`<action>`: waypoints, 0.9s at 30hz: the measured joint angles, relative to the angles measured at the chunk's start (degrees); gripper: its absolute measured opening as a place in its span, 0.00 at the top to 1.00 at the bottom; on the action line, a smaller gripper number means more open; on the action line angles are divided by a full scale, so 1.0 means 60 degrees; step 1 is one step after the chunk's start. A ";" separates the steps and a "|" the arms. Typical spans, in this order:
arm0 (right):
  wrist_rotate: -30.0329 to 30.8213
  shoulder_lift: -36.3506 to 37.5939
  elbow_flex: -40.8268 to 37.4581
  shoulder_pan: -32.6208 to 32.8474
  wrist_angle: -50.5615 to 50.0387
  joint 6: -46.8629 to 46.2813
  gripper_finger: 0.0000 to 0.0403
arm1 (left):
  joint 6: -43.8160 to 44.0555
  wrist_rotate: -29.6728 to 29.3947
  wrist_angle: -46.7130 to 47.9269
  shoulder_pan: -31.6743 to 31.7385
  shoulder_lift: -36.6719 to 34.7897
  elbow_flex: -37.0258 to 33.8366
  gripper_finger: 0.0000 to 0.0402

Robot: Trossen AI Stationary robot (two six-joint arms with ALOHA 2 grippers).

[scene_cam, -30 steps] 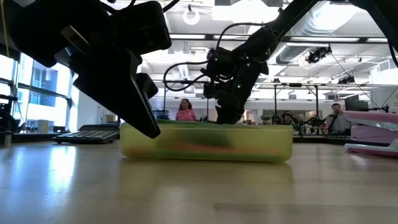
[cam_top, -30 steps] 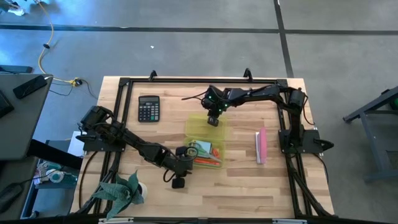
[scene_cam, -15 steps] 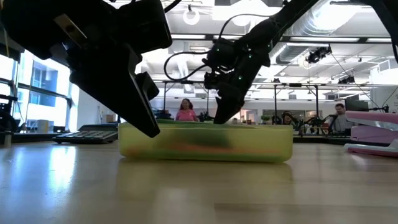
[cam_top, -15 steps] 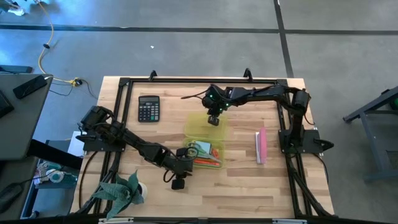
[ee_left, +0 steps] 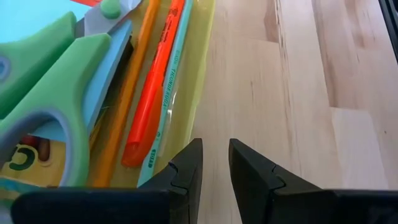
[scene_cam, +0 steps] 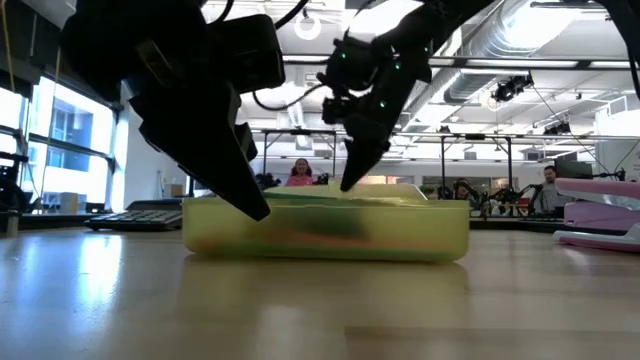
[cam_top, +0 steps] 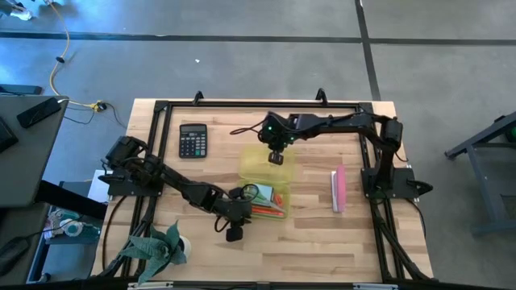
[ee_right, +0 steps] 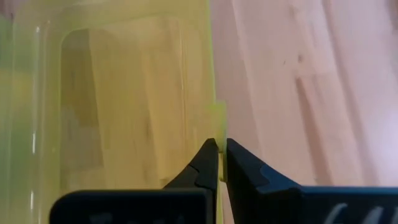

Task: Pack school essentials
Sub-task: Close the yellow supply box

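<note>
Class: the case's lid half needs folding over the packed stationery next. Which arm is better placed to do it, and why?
The right arm, probably. The right gripper is pinched on the lid's edge tab, lifting it off the table. The left gripper sits slightly open beside the filled tray, gripping nothing.

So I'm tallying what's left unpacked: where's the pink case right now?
In the high view the pink case lies on the table's right side, between the yellow-green case and the right arm's base, outside the container.
</note>
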State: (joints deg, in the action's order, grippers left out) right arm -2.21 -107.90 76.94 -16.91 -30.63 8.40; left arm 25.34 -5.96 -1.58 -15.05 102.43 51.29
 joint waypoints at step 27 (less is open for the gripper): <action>0.3531 0.0004 0.0806 0.1728 -0.1144 0.0495 0.98 | 0.0020 -0.0866 -0.0451 0.0001 0.0004 0.0001 0.83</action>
State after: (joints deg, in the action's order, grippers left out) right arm 18.98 -107.87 81.78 -6.54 -37.49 11.37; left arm 25.46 -11.15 -4.29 -15.05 102.45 51.29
